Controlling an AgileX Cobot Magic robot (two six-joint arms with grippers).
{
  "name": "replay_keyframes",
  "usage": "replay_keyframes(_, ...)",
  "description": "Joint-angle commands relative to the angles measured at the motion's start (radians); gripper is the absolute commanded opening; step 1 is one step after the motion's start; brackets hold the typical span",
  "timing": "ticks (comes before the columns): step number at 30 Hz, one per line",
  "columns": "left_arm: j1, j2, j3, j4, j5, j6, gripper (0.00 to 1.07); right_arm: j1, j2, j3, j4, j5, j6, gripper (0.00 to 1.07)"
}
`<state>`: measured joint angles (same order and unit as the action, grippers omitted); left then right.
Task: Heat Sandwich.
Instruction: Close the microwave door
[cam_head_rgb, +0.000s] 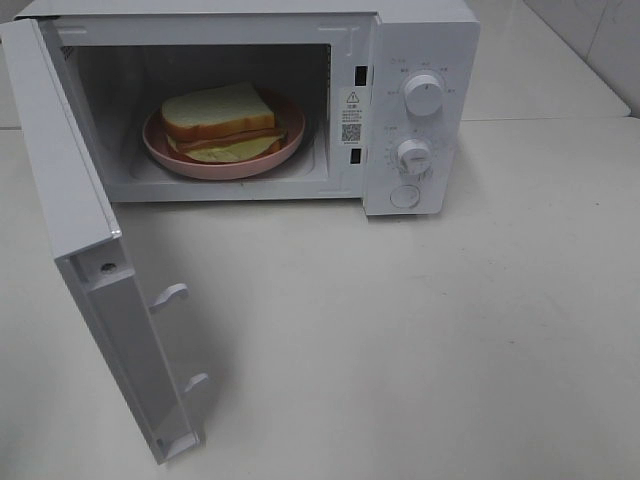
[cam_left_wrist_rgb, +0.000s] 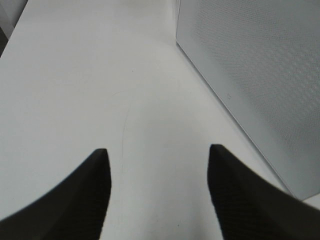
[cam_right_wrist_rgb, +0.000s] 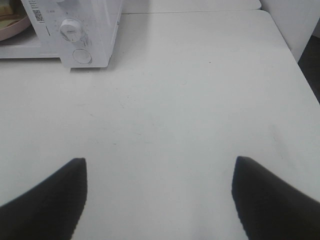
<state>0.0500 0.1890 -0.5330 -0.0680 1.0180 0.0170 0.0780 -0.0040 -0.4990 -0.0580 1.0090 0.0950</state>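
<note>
The sandwich (cam_head_rgb: 222, 120) sits on its pink plate (cam_head_rgb: 158, 148) inside the microwave (cam_head_rgb: 420, 30), so loading looks done. The door (cam_head_rgb: 75, 200) stands wide open; shutting it and setting the dials (cam_head_rgb: 424, 93) are left to do. The left claw (cam_left_wrist_rgb: 159, 150) is spread with nothing between its jaws, probably beside the door, though that view is tight. The right claw (cam_right_wrist_rgb: 160, 160) hangs wide and empty over the worktop (cam_right_wrist_rgb: 200, 100).

A white table (cam_right_wrist_rgb: 200, 100) spreads under and ahead of the right pincer (cam_right_wrist_rgb: 160, 162). Far ahead, past the table edge, a pale wall (cam_right_wrist_rgb: 292, 25) stands beside a dark strip (cam_right_wrist_rgb: 314, 67). The light is soft.
</note>
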Motion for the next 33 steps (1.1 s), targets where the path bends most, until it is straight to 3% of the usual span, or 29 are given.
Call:
replay_keyframes(1, -0.005, 0.013, -0.011, 0.006, -0.079, -0.007, 0.37, -0.008, -0.027, 0.0, 0.0, -0.014, 0.007, 0.76)
replay_keyframes(3, -0.005, 0.035, -0.005, 0.012, -0.147, 0.003, 0.23, -0.008, -0.027, 0.0, 0.0, -0.014, 0.007, 0.76)
replay_keyframes(4, -0.005, 0.035, -0.005, 0.012, -0.147, 0.003, 0.23, -0.008, -0.027, 0.0, 0.0, -0.014, 0.007, 0.76)
replay_keyframes(7, -0.005, 0.084, 0.019, 0.018, -0.259, 0.018, 0.09, -0.008, -0.027, 0.0, 0.0, -0.014, 0.007, 0.76)
replay_keyframes(13, -0.005, 0.199, 0.057, 0.018, -0.443, 0.018, 0.0, -0.008, -0.027, 0.0, 0.0, -0.014, 0.007, 0.76)
replay_keyframes(24, -0.005, 0.41, 0.138, 0.015, -0.806, 0.018, 0.0, -0.008, -0.027, 0.0, 0.0, -0.014, 0.007, 0.76)
replay_keyframes(33, -0.005, 0.585, 0.266, 0.033, -1.282, 0.018, 0.0, -0.008, -0.027, 0.0, 0.0, -0.014, 0.008, 0.76)
